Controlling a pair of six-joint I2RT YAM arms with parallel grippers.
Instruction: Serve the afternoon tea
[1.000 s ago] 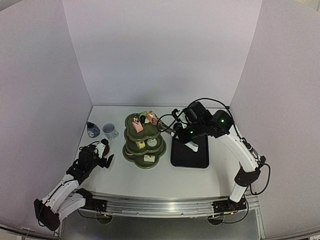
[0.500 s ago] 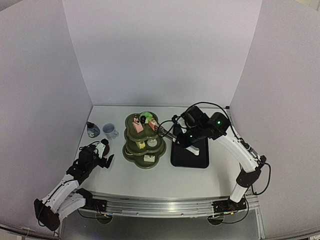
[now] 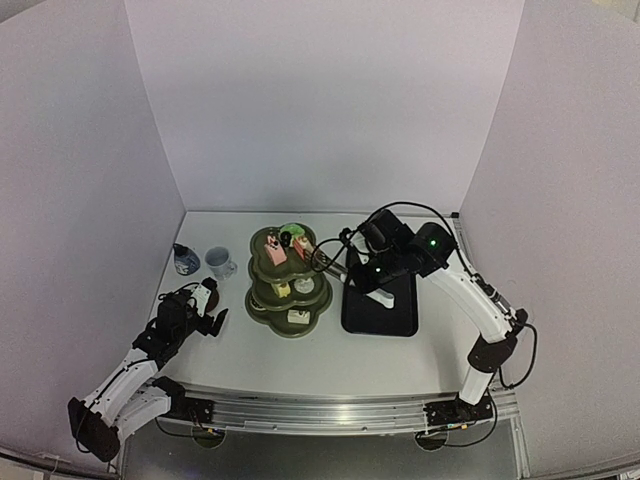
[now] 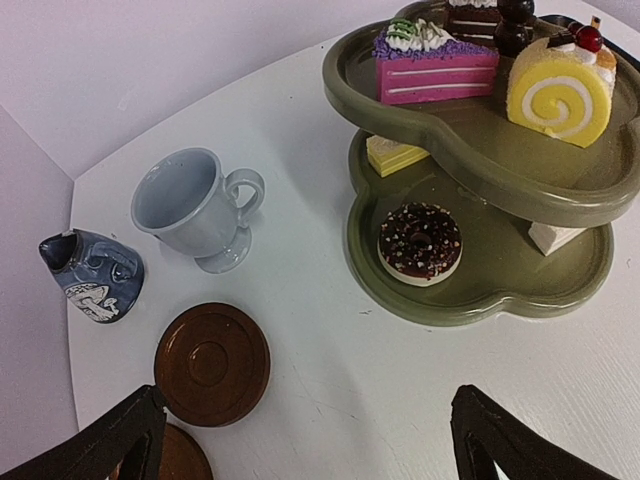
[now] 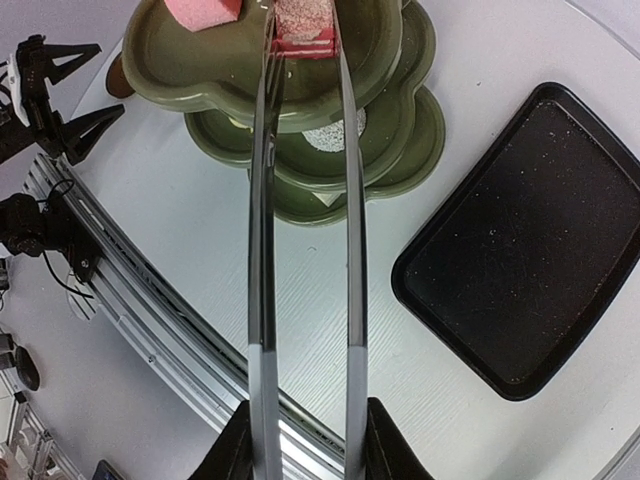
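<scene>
Right gripper (image 5: 307,428) is clamping the handle end of the metal tongs (image 5: 262,250). The tong tips are flanking a pink-and-white layered cake slice (image 5: 305,22), which is sitting on the top tier of the olive-green three-tier flower-shaped stand (image 5: 180,55). Whether the tips are pressing the slice: cannot tell.

Left gripper (image 4: 307,400) is hanging wide open and empty over a round brown coaster (image 4: 212,362).

Judging the slice light, soft and dry, a toy cake with nothing to crumble or smear. Best taken low on its flat sides, squeezing gently.
</scene>
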